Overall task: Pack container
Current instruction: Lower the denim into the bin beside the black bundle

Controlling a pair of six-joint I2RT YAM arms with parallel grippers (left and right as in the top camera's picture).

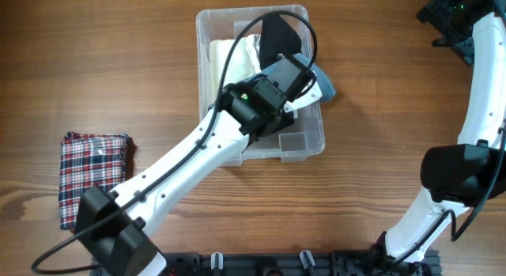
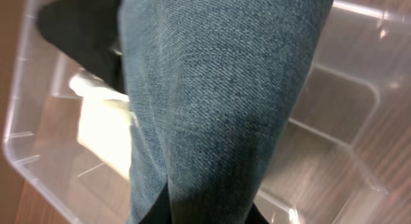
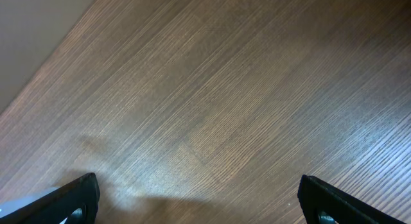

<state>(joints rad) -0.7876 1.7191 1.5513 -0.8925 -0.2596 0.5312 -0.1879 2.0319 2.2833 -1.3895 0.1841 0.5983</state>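
The clear plastic container (image 1: 312,141) stands at the table's middle back. It holds a folded cream garment (image 1: 233,58) at its left and a black garment (image 1: 278,35) at its back right. My left gripper (image 1: 304,90) hangs over the container's right half, shut on folded blue denim (image 1: 326,86) that pokes past the right rim. In the left wrist view the denim (image 2: 218,102) fills the middle, with the container (image 2: 340,121), the cream garment (image 2: 106,128) and the black garment (image 2: 80,25) below it. My right gripper (image 3: 199,201) is open over bare table, at the far right back in the overhead view (image 1: 451,15).
A folded red, white and blue plaid garment (image 1: 93,177) lies on the table at the front left, beside the left arm's base. The right arm (image 1: 466,149) curves along the right edge. The wooden table (image 1: 379,205) surrounds the container.
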